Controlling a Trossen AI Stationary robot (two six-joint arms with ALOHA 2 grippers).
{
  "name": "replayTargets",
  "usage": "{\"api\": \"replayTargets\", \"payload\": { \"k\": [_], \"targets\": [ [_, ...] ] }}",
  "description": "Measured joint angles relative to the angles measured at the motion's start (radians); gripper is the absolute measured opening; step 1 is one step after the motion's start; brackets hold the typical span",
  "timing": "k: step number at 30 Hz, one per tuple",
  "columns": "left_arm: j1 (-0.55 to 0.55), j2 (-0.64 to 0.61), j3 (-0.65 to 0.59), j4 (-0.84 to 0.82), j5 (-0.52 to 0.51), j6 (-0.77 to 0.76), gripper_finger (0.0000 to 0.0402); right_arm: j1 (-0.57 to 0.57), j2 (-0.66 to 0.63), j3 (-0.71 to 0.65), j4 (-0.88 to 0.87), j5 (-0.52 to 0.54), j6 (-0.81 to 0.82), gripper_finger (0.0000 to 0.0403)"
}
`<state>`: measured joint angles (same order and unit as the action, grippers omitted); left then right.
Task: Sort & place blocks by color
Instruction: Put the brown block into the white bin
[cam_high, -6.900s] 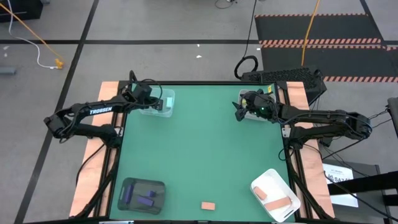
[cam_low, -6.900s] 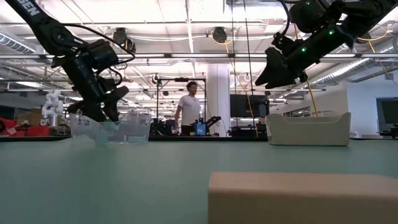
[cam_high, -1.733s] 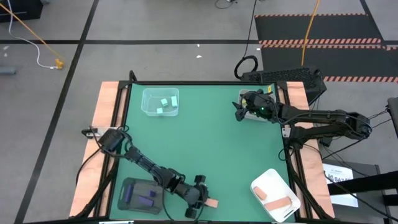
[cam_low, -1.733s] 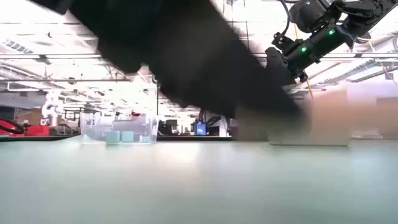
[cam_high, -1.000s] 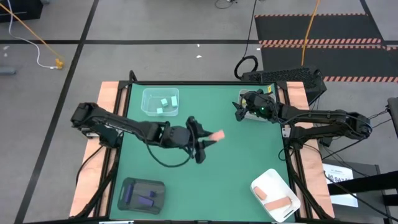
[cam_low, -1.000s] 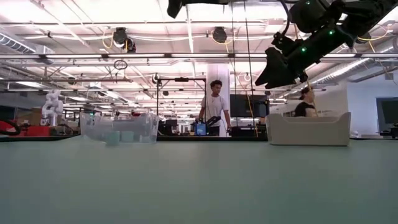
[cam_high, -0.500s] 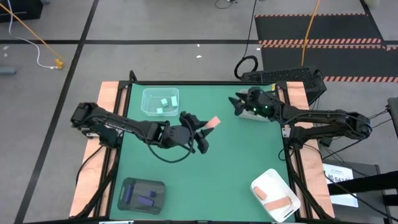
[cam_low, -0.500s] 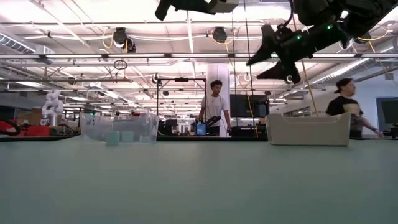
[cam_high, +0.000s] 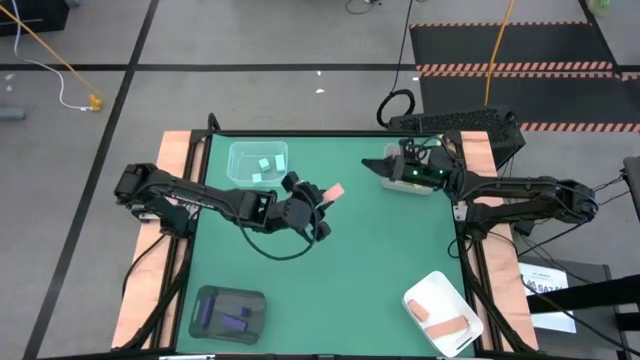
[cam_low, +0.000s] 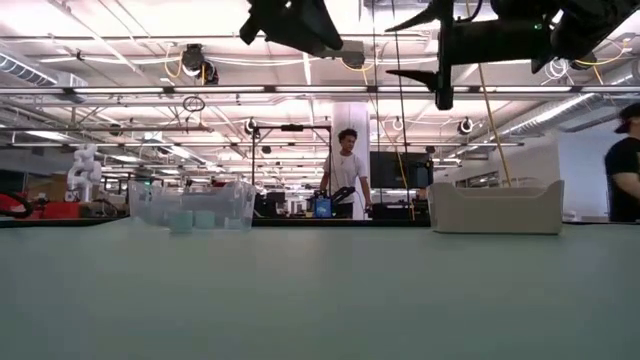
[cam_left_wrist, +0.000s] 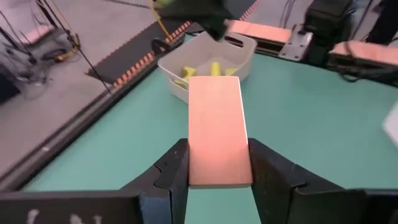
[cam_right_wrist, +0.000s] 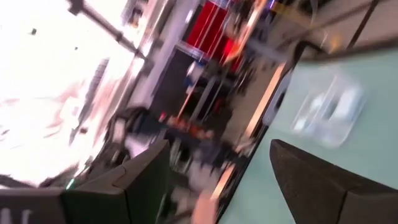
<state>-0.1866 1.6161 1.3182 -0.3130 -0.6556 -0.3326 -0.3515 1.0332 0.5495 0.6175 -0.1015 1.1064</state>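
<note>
We record a flat rectangular salmon-pink block (cam_left_wrist: 214, 129), smooth-faced with softly rounded corners, clamped by its long sides between the two dark fingers of the left gripper (cam_high: 328, 196); it is carried above the green table (cam_high: 380, 270), over the middle of the far half, its free end towards the right arm. The table top is matt and even, with pale wooden strips along its left and right edges. The right gripper (cam_high: 370, 166) hangs raised near the far right corner, its fingers standing apart with nothing between them, pointed across the table towards the held block. Just behind it sits a white tray (cam_left_wrist: 237, 55), an opaque rounded-corner tub holding several yellow-green blocks (cam_left_wrist: 213, 68). At the far left we note a clear tray (cam_high: 257, 164), thin-walled and see-through, with small light teal cubes (cam_high: 264, 165) inside. At the near left lies a dark tray (cam_high: 227, 313) containing purple blocks (cam_high: 236, 321), short bars by their look. At the near right a second white tray (cam_high: 443, 312), set askew to the table edge, holds salmon-pink bars (cam_high: 447, 326) of the same colour as the carried piece. In the low view a person (cam_low: 347, 172) stands in the room beyond the table, and part of another person (cam_low: 624, 165) shows at the right edge.
</note>
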Motion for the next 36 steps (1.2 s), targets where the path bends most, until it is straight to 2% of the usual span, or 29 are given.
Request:
{"api": "replayTargets", "payload": {
  "k": [3,7,14,20,31,36],
  "targets": [
    [0.025,0.000,0.000,0.009,0.015,0.073,0.0130,0.041,0.000,0.000,-0.002,-0.034,0.042,0.0270],
    [0.054,0.000,0.000,0.045,0.125,0.206,0.0130,0.122,0.012,0.000,-0.004,-0.019,0.063,0.0270],
    [0.077,0.000,0.000,0.098,0.163,0.353,0.0130,0.244,0.103,0.000,0.005,0.146,0.086,0.0270],
    [0.072,0.000,0.000,0.052,0.188,0.405,0.0130,0.269,0.191,0.000,0.190,0.206,0.086,0.0267],
    [0.099,0.000,0.000,0.051,0.185,0.440,0.0130,0.295,0.320,0.000,0.325,0.206,0.134,0.0199],
    [0.099,0.000,0.000,0.047,0.186,0.441,0.0130,0.295,0.342,0.000,0.347,0.206,0.136,0.0145]
  ]
}}
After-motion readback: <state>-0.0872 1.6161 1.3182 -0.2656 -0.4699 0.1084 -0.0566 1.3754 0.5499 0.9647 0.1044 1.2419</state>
